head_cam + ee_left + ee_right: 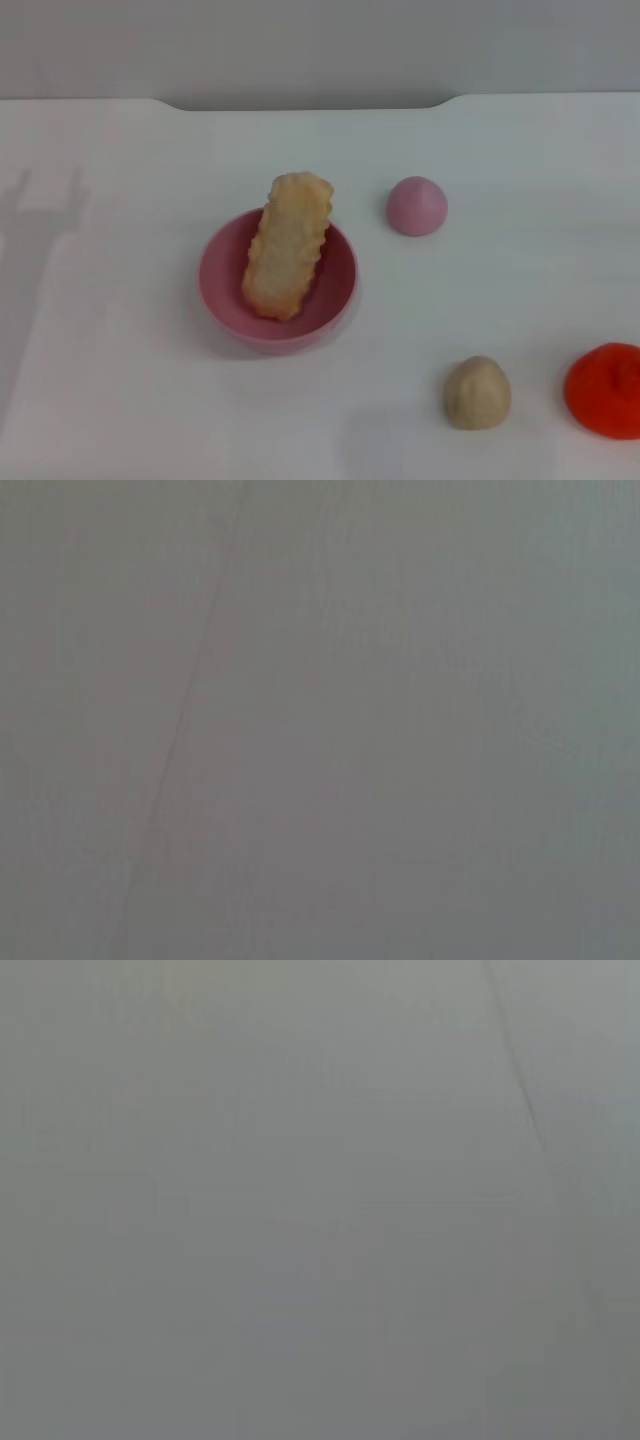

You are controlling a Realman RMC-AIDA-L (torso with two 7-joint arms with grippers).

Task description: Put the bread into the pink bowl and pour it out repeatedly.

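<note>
Over on the left of the white table (120, 400), nothing but a faint shadow shaped like two prongs falls on the surface; neither gripper shows in the head view, but the left claw stands open and holds nothing, while how wide the right one stands, or what it holds, cannot be told. Both wrist views give only a blank grey surface with a thin line running across it.

Moving in toward the middle, here's the pink bowl (220, 285), sitting upright on the table, and the bread (287, 245) is in it. The loaf stands propped at a slant, its lower end down in the bowl's hollow and its upper end poking out past the far rim. With no claw in sight, its place relative to the bread can't be given.

Further right, a small pink dome (417, 206) sits apart from the bowl. Nearer the front, a beige lump (478, 393), and at the right edge a red-orange blob (606, 390), close beside it but not touching.
</note>
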